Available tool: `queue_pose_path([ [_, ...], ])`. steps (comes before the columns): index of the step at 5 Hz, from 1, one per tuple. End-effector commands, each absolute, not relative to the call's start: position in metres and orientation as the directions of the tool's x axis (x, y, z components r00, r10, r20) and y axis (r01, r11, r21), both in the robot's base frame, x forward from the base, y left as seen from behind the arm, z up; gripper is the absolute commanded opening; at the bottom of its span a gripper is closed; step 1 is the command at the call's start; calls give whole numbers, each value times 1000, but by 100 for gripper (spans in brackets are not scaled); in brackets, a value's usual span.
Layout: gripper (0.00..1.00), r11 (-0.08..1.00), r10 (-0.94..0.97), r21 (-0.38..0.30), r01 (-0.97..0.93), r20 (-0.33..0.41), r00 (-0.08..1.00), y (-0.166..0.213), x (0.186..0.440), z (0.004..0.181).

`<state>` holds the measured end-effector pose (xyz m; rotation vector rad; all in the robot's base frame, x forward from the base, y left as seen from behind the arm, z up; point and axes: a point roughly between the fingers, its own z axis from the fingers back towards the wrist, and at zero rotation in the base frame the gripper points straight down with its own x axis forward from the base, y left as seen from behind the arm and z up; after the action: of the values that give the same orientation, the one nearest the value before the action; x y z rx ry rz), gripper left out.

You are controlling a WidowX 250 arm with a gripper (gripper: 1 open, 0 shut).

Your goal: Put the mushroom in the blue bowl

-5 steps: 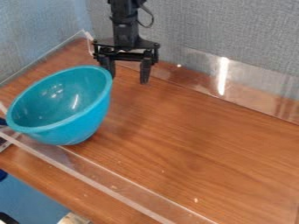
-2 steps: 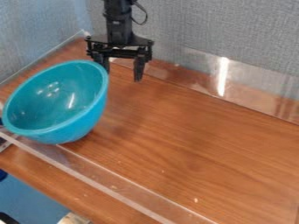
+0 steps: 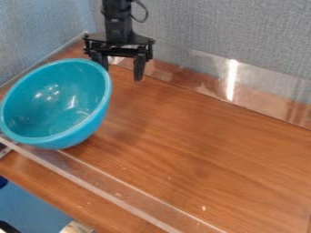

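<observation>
The blue bowl (image 3: 75, 127) is large, glossy and teal, and rests at the left of the wooden table, tipped so its opening faces up and toward me. I see only bare blue inside it. My black gripper (image 3: 118, 65) points straight down at the bowl's far right rim, close to the back wall, with its fingers spread open and nothing between them. Its left finger is very near the rim; I cannot tell whether it touches. The mushroom is not in view.
A low clear plastic wall (image 3: 231, 77) runs along the back right and another clear strip (image 3: 109, 187) along the front edge. A grey fabric backdrop (image 3: 219, 27) stands behind the wooden table (image 3: 195, 136).
The bowl has shifted a little to the left and sits closer to the left edge. The open gripper has drifted slightly left along with it.
</observation>
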<state>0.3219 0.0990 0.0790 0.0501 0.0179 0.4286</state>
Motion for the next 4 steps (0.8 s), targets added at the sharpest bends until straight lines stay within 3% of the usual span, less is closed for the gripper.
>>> queue_pose_path([
  [1,100,854,518,76,-515,-33,855,126,297,79],
  [4,100,828,557,117,-549,-57,828,137,292,66],
])
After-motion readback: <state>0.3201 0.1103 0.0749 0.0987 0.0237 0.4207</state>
